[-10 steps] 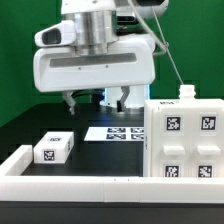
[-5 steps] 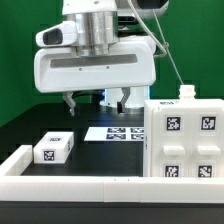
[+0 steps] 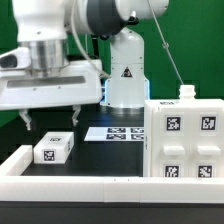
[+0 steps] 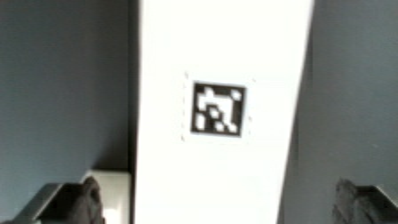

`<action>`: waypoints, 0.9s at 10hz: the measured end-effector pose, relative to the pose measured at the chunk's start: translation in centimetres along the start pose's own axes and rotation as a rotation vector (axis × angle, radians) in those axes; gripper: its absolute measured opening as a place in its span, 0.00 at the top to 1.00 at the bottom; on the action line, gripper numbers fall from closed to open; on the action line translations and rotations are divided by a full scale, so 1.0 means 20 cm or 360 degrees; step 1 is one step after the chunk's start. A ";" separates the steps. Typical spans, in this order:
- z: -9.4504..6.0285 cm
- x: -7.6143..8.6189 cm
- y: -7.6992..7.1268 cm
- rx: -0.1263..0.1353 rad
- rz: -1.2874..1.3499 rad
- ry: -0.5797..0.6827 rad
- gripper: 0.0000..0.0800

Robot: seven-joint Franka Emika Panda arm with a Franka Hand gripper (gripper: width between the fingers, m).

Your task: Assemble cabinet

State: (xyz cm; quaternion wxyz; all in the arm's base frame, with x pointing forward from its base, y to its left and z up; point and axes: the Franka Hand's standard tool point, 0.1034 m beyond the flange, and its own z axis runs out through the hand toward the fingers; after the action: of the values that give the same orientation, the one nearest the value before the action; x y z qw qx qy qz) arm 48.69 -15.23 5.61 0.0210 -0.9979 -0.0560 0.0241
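Note:
The large white cabinet case (image 3: 186,140) with several square tags stands at the exterior view's right. A small white tagged drawer block (image 3: 52,149) lies on the black table at the left. My gripper (image 3: 52,119) hangs open just above that block, one finger on each side, not touching it. In the wrist view the block (image 4: 222,90) fills the middle as a long white face with one tag. My gripper (image 4: 221,206) straddles it, with dark fingertips (image 4: 71,204) at both lower corners and gaps beside the block.
The marker board (image 3: 118,132) lies flat on the table between the block and the case. A low white border rail (image 3: 80,185) runs along the front and left. The arm's white base (image 3: 128,70) stands behind the marker board.
The gripper has moved from above the marker board to the exterior view's left and now hangs over the small drawer block. The block and the case have not moved.

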 end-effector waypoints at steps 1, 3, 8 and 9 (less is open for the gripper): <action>0.00 0.01 -0.01 0.0000 -0.0016 0.0002 0.19; 0.01 0.00 -0.01 0.0000 -0.0012 -0.0004 0.19; 0.12 -0.07 0.01 -0.0019 0.0038 -0.0036 0.19; 0.13 -0.07 0.00 -0.0019 0.0031 -0.0041 0.19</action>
State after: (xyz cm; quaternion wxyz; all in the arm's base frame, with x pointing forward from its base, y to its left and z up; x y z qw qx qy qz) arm 47.21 -15.30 2.97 0.0142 -0.9981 -0.0468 0.0367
